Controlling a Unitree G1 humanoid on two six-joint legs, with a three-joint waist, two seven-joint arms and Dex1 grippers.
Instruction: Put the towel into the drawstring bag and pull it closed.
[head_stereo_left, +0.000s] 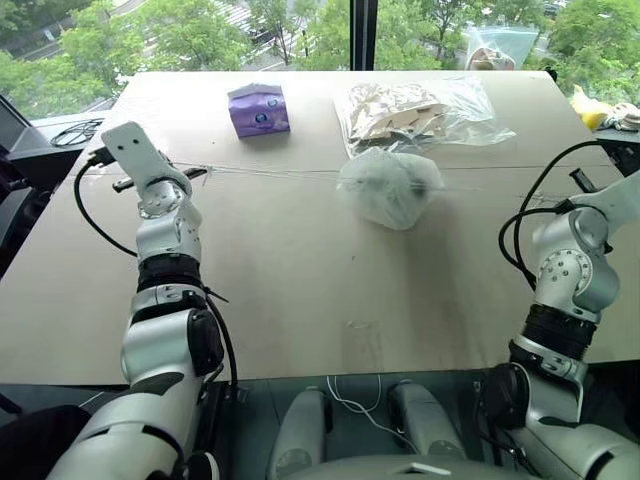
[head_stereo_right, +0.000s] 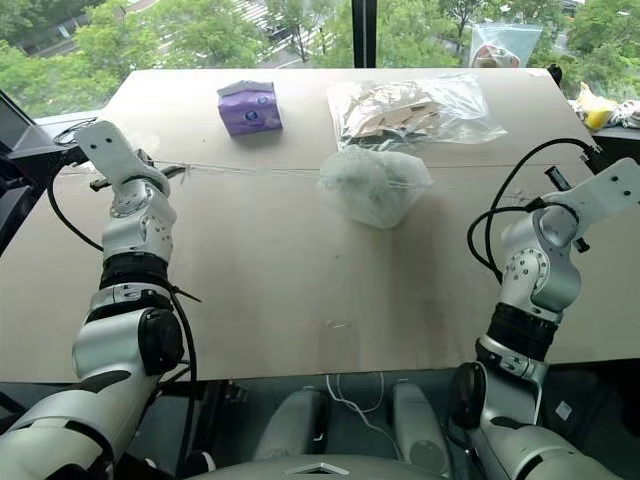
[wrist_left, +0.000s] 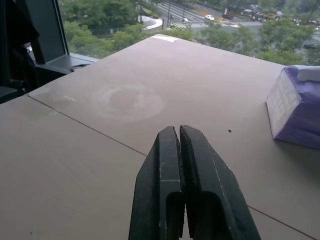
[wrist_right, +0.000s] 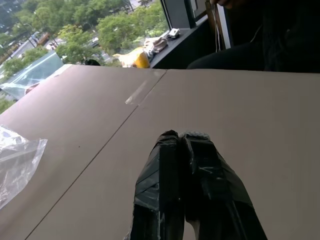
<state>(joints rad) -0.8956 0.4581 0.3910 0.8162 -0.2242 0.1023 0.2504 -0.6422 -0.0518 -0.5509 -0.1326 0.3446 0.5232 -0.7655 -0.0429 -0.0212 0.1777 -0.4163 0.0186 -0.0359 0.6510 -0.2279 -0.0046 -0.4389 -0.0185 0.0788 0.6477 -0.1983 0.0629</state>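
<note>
The drawstring bag (head_stereo_left: 390, 192) lies bunched on the tan table (head_stereo_left: 300, 290), right of the middle toward the far side. The towel (head_stereo_left: 383, 180) shows through it as a darker greenish lump inside. A thin white cord (head_stereo_left: 270, 172) runs taut from the bag's left side toward my left arm. My left gripper (wrist_left: 178, 130) hovers over the table's left part, shut, with the cord between its fingers. Over the table's right edge, well right of the bag, my right gripper (wrist_right: 182, 135) is shut too, and a thin cord runs to it from the bag's right side.
A purple tissue pack (head_stereo_left: 259, 109) stands at the far left-centre. A clear plastic bag of tan pieces (head_stereo_left: 420, 112) lies just behind the drawstring bag. Another clear bag (head_stereo_left: 497, 45) sits at the far edge, and a yellow object (head_stereo_left: 590, 108) lies off the right side.
</note>
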